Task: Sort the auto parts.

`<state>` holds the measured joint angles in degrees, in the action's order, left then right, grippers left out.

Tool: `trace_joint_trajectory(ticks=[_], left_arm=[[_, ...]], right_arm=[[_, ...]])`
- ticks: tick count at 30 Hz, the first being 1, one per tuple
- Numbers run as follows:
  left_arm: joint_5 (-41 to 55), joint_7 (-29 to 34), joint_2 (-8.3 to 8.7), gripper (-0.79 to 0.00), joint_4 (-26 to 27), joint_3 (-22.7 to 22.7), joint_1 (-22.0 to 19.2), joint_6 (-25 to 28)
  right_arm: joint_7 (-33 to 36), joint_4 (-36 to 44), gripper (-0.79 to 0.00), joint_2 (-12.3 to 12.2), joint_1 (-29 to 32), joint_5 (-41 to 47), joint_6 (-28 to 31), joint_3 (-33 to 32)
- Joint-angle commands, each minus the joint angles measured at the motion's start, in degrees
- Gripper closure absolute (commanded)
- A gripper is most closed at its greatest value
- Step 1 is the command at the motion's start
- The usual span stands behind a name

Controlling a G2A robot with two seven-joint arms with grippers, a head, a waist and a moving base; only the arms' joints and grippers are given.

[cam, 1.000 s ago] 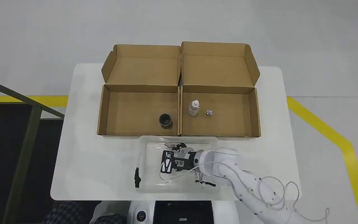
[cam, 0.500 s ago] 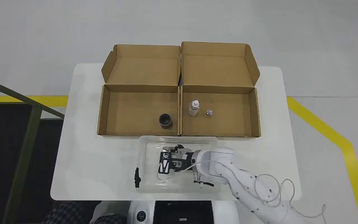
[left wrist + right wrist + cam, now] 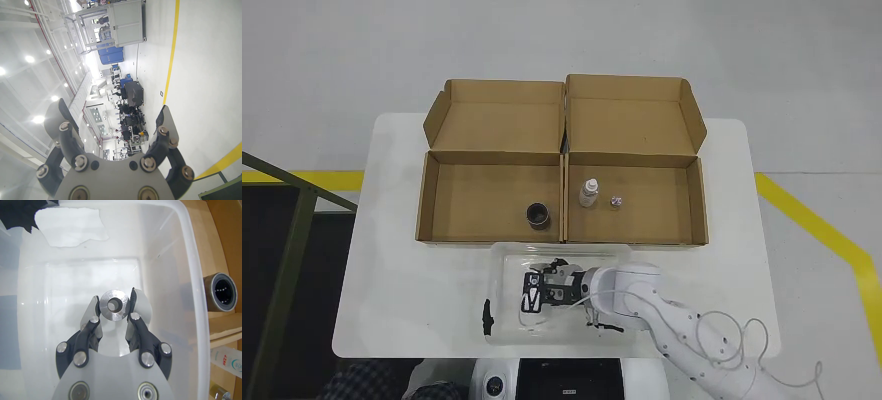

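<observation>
My right gripper [image 3: 115,301] sits low inside the clear plastic bin [image 3: 191,256], shut on a silver metal ring [image 3: 115,308] with a round hole; both pads press its rim. From above, the same gripper [image 3: 533,294] lies in the left half of the bin [image 3: 504,262]. The left cardboard box [image 3: 442,205] holds a dark cylindrical bearing [image 3: 537,213] [image 3: 221,292]. In the right box [image 3: 697,205] are a white bottle [image 3: 589,192] and a small metal part [image 3: 616,200]. My left gripper [image 3: 113,106] is open and holds nothing, facing out into the room.
A torn piece of black tape is stuck to the bin's left end. A torn white label [image 3: 71,228] shows on the bin's left side. Both boxes stand side by side behind the bin, flaps open.
The right gripper has slid a little to the left inside the bin. The parts in the boxes have not moved.
</observation>
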<state>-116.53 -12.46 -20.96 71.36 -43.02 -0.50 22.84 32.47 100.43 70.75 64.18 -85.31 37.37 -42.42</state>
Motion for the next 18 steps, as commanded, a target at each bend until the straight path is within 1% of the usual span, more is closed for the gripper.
trace_joint_trajectory(ticks=[1,7,18], left_arm=[[0.00,0.00,0.00,-0.785,0.00,0.00,0.00,0.00],[0.00,0.00,0.00,-0.785,0.00,0.00,0.00,0.00],[0.00,0.00,0.00,-0.785,0.00,0.00,0.00,0.00]], right_arm=[[0.07,-0.01,0.000,0.04,-0.05,0.04,0.03,0.06],[-0.35,1.18,0.000,-0.06,0.23,1.12,0.51,-0.67],[-3.47,5.28,0.000,-1.11,2.61,5.49,2.93,-4.84]])
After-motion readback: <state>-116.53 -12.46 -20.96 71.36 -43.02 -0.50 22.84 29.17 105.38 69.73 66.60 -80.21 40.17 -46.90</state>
